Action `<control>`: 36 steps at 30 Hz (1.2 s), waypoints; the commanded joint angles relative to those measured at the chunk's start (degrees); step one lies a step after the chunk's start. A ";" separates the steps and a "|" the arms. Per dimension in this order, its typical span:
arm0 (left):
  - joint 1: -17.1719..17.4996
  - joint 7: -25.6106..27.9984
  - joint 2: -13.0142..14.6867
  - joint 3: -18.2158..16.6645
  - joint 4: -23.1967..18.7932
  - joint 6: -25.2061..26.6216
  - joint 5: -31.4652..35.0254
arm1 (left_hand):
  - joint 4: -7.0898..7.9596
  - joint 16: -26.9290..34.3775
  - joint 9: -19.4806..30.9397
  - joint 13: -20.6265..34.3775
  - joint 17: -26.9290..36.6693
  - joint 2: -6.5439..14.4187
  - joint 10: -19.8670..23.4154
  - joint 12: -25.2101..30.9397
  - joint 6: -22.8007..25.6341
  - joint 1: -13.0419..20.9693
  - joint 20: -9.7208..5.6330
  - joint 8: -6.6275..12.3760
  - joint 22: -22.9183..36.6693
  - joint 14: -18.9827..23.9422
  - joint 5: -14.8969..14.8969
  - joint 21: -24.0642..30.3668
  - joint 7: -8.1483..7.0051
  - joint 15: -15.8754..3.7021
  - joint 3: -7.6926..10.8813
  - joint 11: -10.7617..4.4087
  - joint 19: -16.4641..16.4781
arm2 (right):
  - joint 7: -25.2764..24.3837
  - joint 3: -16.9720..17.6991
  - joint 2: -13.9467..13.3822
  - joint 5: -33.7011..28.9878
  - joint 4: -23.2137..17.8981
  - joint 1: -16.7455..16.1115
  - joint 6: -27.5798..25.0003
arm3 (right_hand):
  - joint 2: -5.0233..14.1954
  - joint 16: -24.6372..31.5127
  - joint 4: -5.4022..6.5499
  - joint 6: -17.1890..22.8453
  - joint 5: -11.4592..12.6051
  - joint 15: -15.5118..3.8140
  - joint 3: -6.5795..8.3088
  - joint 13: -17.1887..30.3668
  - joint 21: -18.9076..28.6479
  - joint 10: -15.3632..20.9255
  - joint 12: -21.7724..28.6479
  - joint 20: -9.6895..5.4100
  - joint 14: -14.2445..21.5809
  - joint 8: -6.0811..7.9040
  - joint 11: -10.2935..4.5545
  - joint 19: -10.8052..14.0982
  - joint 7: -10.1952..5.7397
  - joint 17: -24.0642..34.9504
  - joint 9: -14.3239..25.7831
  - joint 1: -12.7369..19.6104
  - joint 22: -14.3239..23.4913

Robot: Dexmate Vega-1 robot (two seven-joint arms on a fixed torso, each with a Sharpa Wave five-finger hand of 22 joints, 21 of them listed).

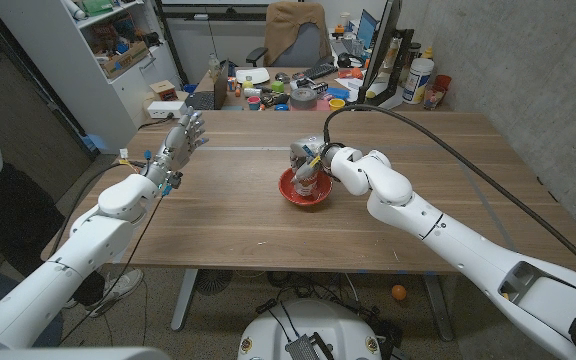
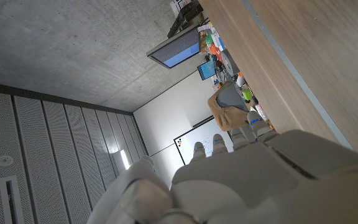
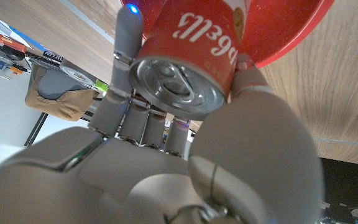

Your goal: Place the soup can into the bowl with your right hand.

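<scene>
Biggest worry from where I'm standing: the right hand [image 1: 311, 157] has its fingers clamped round the soup can [image 1: 307, 176] over the red bowl [image 1: 305, 195] mid-desk, and letting go tilted could tip the can or skid the bowl. The left hand [image 1: 180, 141] hovers near the desk's left edge, fingers apart. The label's a white script, partly hidden, probably Campbell's.

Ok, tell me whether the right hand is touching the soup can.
Touching. The right wrist view shows the right hand gripping the soup can, fingers pressed against its side.
</scene>
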 commanded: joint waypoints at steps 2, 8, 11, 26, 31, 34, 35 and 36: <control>0.51 0.11 0.25 -0.34 -0.44 0.12 -0.20 | 0.12 0.15 0.17 0.22 0.10 1.14 -12.65 0.51 -14.24 0.53 0.48 -0.05 0.27 -12.50 0.59 -0.09 -0.19 -0.09 -0.29 0.19 -8.81 | -1.16 -1.01 0.73 -1.29 1.58 0.13 -0.26 | 21.46 0.51 0.09 0.69 0.27 -14.06 -0.21 2.41 0.49 4.65 2.14 -4.43 19.92 -0.11 -4.94 -1.64 0.05 0.22 0.20 21.90 -0.10; 0.77 0.18 0.20 -0.51 -0.46 -0.17 -0.26 | 0.11 0.17 0.17 0.22 0.10 1.16 -12.67 0.51 -14.24 0.55 0.45 -0.04 0.27 -12.48 0.63 -0.10 -0.18 -0.12 -0.39 0.24 -8.82 | 0.77 -2.22 1.07 -1.66 2.51 1.29 0.77 | 21.48 0.46 0.14 0.49 0.28 -14.06 -0.32 2.46 0.64 4.48 2.08 -4.43 19.85 -0.27 -4.96 -1.78 -0.09 0.16 0.30 21.94 -0.19; 0.78 0.16 0.16 -0.51 -0.41 -0.27 -0.27 | 0.11 0.20 0.17 0.22 0.09 1.16 -12.68 0.52 -14.17 0.55 0.43 -0.01 0.27 -12.42 0.65 -0.09 -0.15 -0.08 -0.44 0.30 -8.79 | 1.52 -2.45 1.17 -1.53 2.80 1.62 1.15 | 21.48 0.42 0.16 0.48 0.28 -14.05 -0.35 2.49 0.69 4.45 2.08 -4.42 19.79 -0.32 -5.01 -1.83 -0.13 0.13 0.31 21.94 -0.22; 0.54 -0.31 0.01 -0.46 0.13 -0.79 -0.35 | 0.10 0.23 0.16 0.21 0.08 1.20 -12.65 0.56 -14.09 0.60 0.52 0.03 0.26 -12.40 0.76 -0.13 -0.13 -0.14 -0.71 0.27 -8.82 | 4.87 -3.75 1.55 -4.18 3.23 2.88 1.03 | 21.76 -3.33 1.57 -7.47 -0.44 -13.92 -0.82 0.82 0.75 0.65 -0.19 -4.39 16.52 -7.05 -5.87 -6.05 -3.99 -2.52 -1.49 20.61 -1.60; 0.52 -0.45 -0.03 -0.48 0.26 -0.93 -0.42 | 0.10 0.24 0.16 0.21 0.08 1.20 -12.62 0.59 -14.05 0.61 0.49 0.05 0.26 -12.39 0.79 -0.13 -0.15 -0.10 -0.79 0.27 -8.79 | 7.67 -4.30 2.06 -5.33 3.54 3.63 0.70 | 21.34 -8.99 2.36 -11.46 -0.45 -14.18 -1.16 -1.08 -0.80 -3.75 -3.20 -4.22 10.97 -9.59 -7.11 -11.70 -5.70 -6.31 -2.18 18.65 -2.74; 0.50 -0.54 -0.04 -0.53 0.39 -1.06 -0.46 | 0.10 0.25 0.16 0.21 0.07 1.20 -12.59 0.60 -14.01 0.61 0.51 0.06 0.26 -12.37 0.80 -0.14 -0.18 -0.10 -0.83 0.23 -8.79 | 9.33 -4.49 2.41 -5.59 3.87 4.15 0.68 | 21.36 -12.18 2.99 -13.20 -0.51 -14.16 -0.84 -2.15 -2.82 -8.40 -6.39 -4.00 6.34 -9.98 -7.41 -15.37 -6.19 -7.97 -2.47 17.43 -3.27; 0.50 -0.58 -0.06 -0.55 0.43 -1.09 -0.50 | 0.10 0.25 0.16 0.21 0.07 1.20 -12.61 0.60 -14.00 0.61 0.52 0.06 0.26 -12.37 0.80 -0.14 -0.17 -0.10 -0.84 0.27 -8.79 | 9.81 -4.42 2.55 -5.36 4.00 4.28 0.73 | 21.41 -13.18 3.84 -13.58 -0.61 -14.13 -0.98 -2.44 -3.58 -9.34 -7.17 -3.69 4.67 -10.00 -7.26 -16.51 -6.31 -8.38 -2.55 16.21 -3.42; 0.50 -0.54 -0.07 -0.56 0.42 -1.07 -0.51 | 0.10 0.26 0.16 0.21 0.07 1.20 -12.57 0.61 -13.98 0.62 0.47 0.08 0.26 -12.35 0.81 -0.12 -0.16 -0.11 -0.85 0.26 -8.75 | 10.25 -4.53 2.65 -5.57 4.09 4.43 0.65 | 21.42 -13.82 4.49 -14.08 -0.68 -14.15 -1.07 -2.70 -4.17 -10.78 -8.09 -3.79 3.53 -10.09 -7.26 -17.26 -6.28 -8.61 -2.62 15.27 -3.51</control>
